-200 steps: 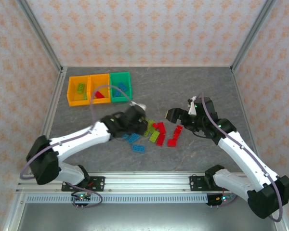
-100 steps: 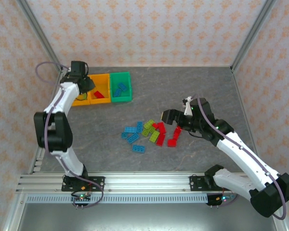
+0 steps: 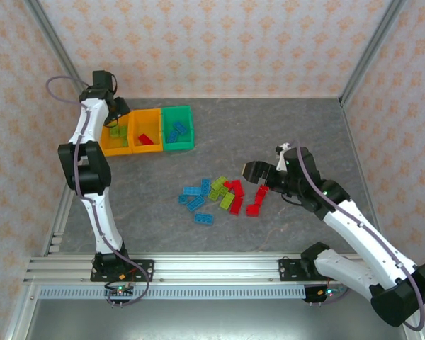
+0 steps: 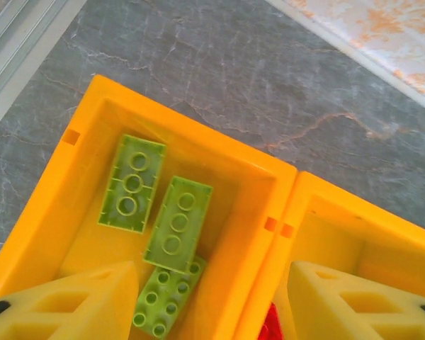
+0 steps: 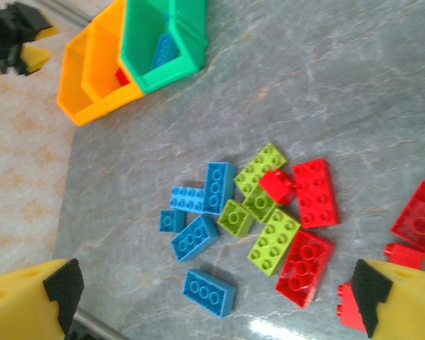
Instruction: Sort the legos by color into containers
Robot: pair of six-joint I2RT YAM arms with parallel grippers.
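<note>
1. Legos (image 3: 223,195) lie loose mid-worktop (image 3: 283,127), with blue, lime and red touching in a cluster. Three lime bricks (image 4: 177,223) sit in the left orange bin (image 4: 234,212).
2. Left claw (image 4: 212,297) hangs over that bin, fingers apart and empty. Right claw (image 5: 216,290) is spread wide above the cluster, also empty.
3. They look light, rigid and slick, so pinch across the short sides. The lone blue brick (image 5: 209,292) offers the clearest room.

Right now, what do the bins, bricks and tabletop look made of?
Orange bin: moulded plastic, smooth semi-gloss; uniform colour, soft highlights.
Lime bricks: hard plastic, slight sheen; moulded studs.
Tabletop: grey veined stone look, matte; possibly a printed sheet.
</note>
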